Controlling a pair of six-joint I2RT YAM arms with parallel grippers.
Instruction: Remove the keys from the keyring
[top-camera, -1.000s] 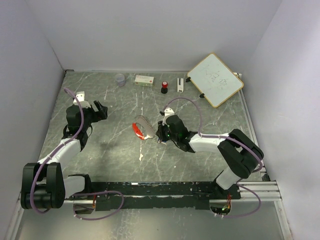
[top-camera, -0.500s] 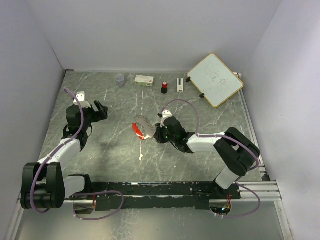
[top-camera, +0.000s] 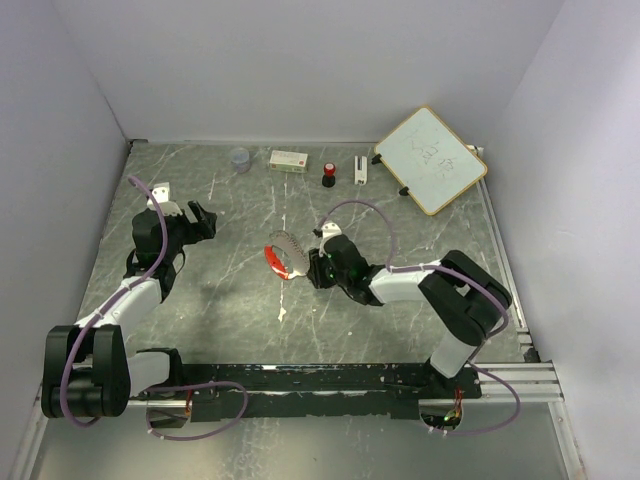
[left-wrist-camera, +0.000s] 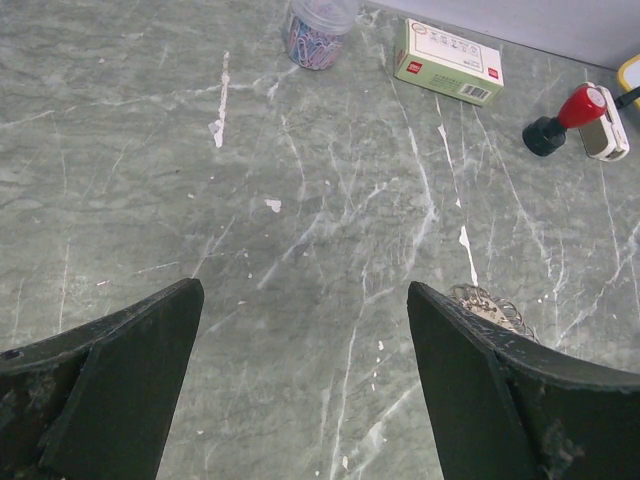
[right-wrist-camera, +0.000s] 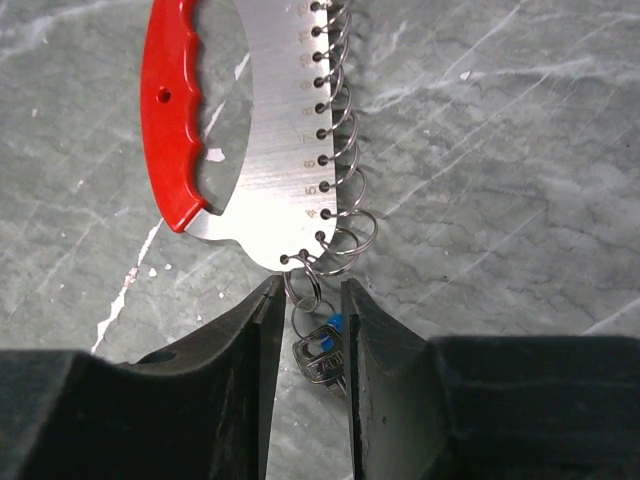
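A silver fan-shaped metal plate (right-wrist-camera: 270, 130) with a red grip strip (right-wrist-camera: 175, 110) lies flat on the marble table, with several wire keyrings (right-wrist-camera: 345, 150) along its numbered edge. It also shows in the top view (top-camera: 285, 255). A small silver key (right-wrist-camera: 320, 355) with a blue piece (right-wrist-camera: 334, 323) hangs from the lowest rings. My right gripper (right-wrist-camera: 307, 290) is low at the plate's near end (top-camera: 313, 268), its jaws part open around this key. My left gripper (left-wrist-camera: 305, 290) is open and empty, off to the left (top-camera: 200, 220). The rings' edge (left-wrist-camera: 490, 305) peeks past its right finger.
Along the back wall stand a jar of paper clips (top-camera: 240, 159), a small white box (top-camera: 289, 159), a red-and-black knob (top-camera: 328, 176) and a white holder (top-camera: 360, 170). A whiteboard (top-camera: 430, 160) lies at the back right. Grey walls close in both sides.
My right gripper has come down a little at the plate's near end. The plate and the left arm have not moved.
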